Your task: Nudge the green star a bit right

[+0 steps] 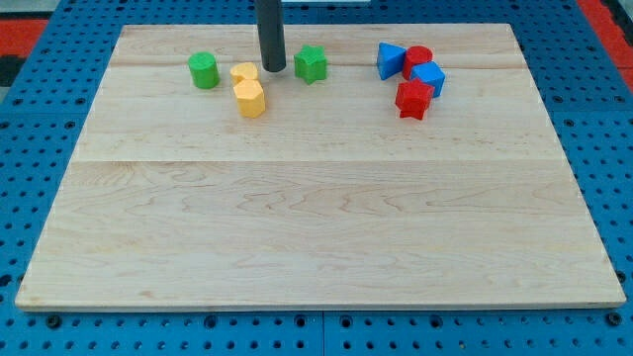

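The green star [311, 63] lies near the view's top, a little left of the middle of the wooden board [316, 227]. My dark rod comes down from the view's top, and my tip [273, 69] rests just left of the green star, with a small gap between them. A yellow heart-like block [244, 72] sits just left of my tip.
A yellow block [250, 99] lies below the yellow heart. A green cylinder [204, 70] sits further left. At the view's top right are a blue triangle [390, 60], a red cylinder [418, 60], a blue block [429, 77] and a red star [413, 99].
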`<state>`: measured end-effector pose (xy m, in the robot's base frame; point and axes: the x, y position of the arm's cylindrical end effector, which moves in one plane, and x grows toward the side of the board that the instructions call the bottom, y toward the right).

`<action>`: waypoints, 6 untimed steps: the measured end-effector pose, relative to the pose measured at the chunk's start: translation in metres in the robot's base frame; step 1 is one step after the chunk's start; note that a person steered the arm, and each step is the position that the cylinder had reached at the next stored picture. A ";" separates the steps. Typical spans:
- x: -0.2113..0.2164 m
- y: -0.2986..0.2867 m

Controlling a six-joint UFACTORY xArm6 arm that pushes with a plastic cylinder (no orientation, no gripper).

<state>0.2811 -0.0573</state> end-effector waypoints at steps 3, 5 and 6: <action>0.019 -0.057; 0.040 0.054; 0.075 0.047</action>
